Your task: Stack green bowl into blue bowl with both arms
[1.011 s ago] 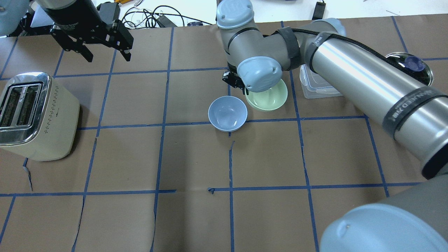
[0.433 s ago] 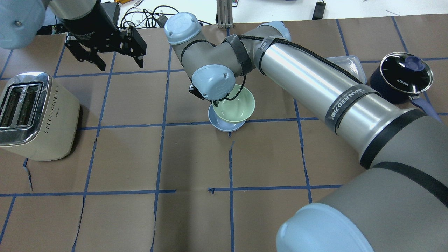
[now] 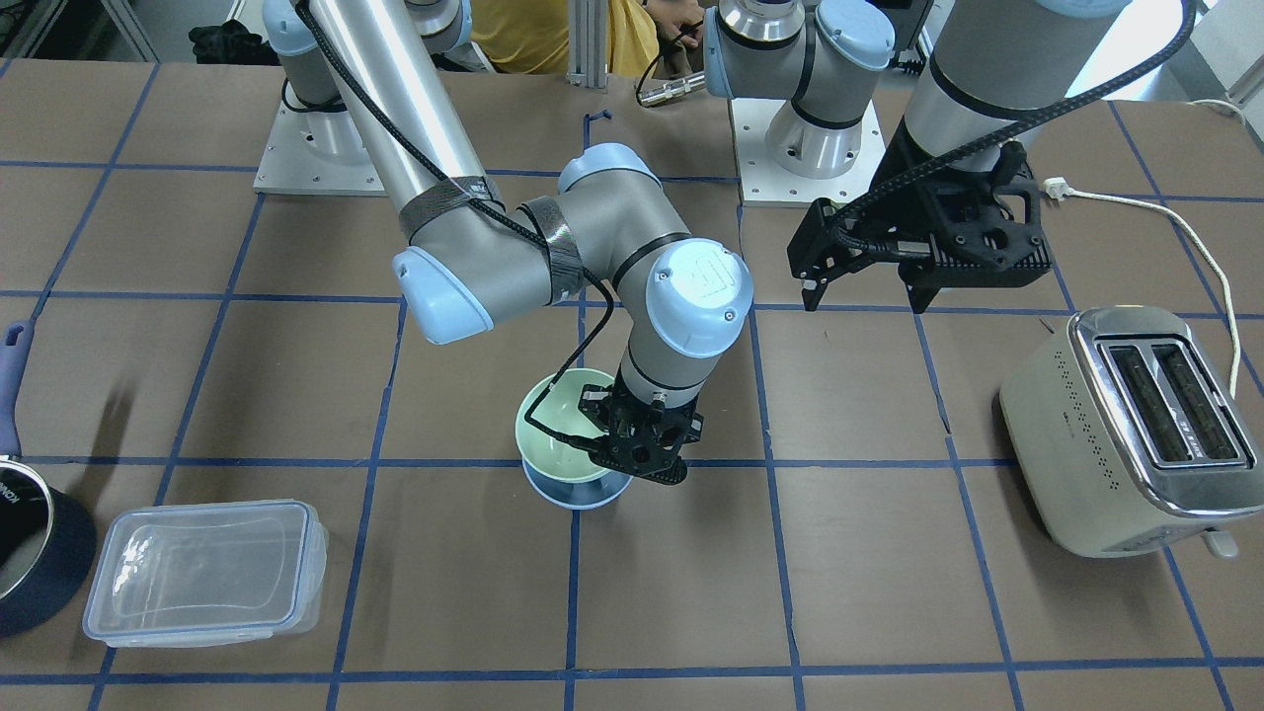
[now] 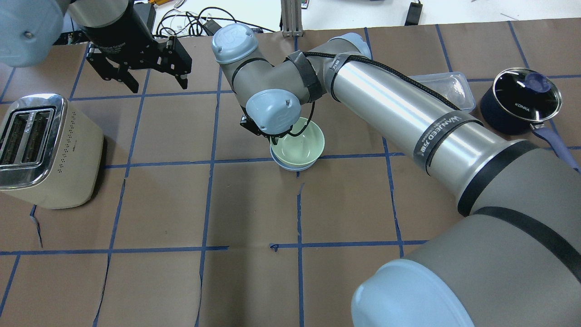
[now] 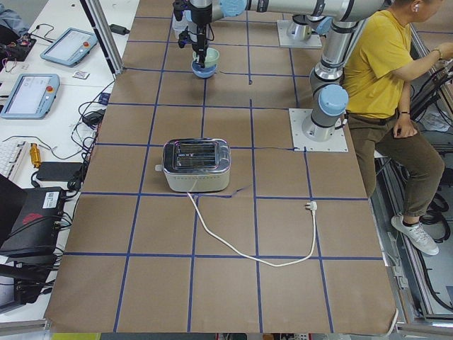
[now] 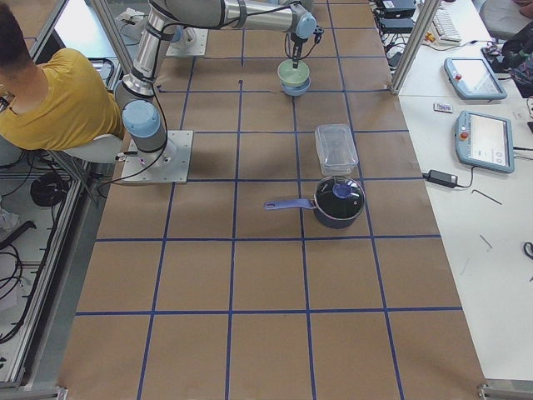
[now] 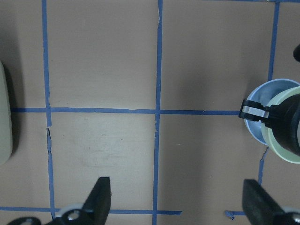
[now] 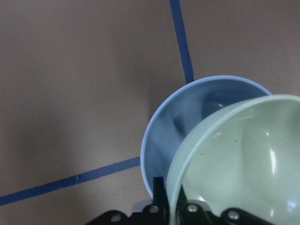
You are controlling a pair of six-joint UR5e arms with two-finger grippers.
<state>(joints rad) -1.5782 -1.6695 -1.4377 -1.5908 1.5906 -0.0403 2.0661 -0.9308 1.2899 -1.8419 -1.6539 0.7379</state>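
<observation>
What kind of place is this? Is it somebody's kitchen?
Probably a robot lab, not a kitchen. Robot arms are bolted to a table covered in brown paper with a blue tape grid, and control tablets lie on a side bench. The toaster's plug lies loose.

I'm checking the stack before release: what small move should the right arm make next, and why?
Probably ease the green bowl down a little. The right gripper pinches its rim, and the blue bowl shows a crescent of its inside beside it, so the green one seems not fully seated.
</observation>
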